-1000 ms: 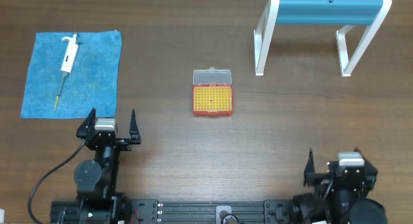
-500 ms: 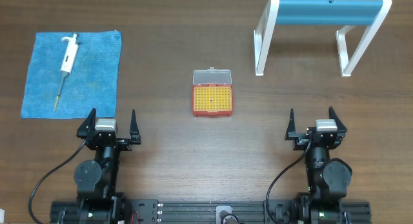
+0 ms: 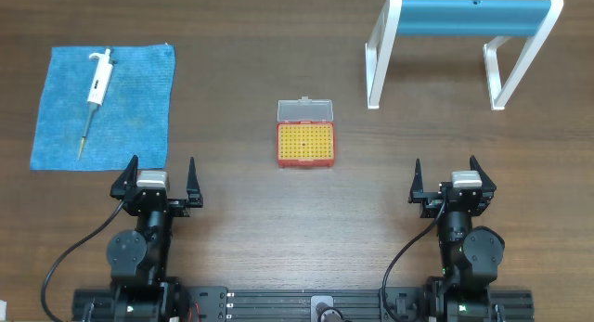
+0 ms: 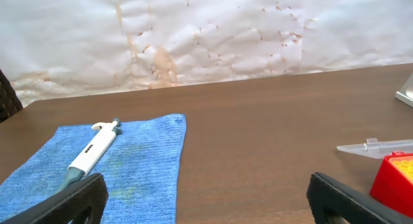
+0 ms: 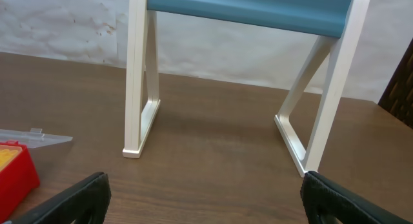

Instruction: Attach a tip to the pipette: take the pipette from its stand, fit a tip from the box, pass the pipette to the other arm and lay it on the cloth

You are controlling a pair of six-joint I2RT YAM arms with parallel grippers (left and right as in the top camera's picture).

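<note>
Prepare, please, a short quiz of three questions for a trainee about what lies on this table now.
1. Where does the pipette lie?
2. The lid of the tip box is: A. shut; B. open; C. missing.
3. True or false: the left gripper and the right gripper are both open and hold nothing.

Key:
1. On the blue cloth.
2. B.
3. True.
</note>
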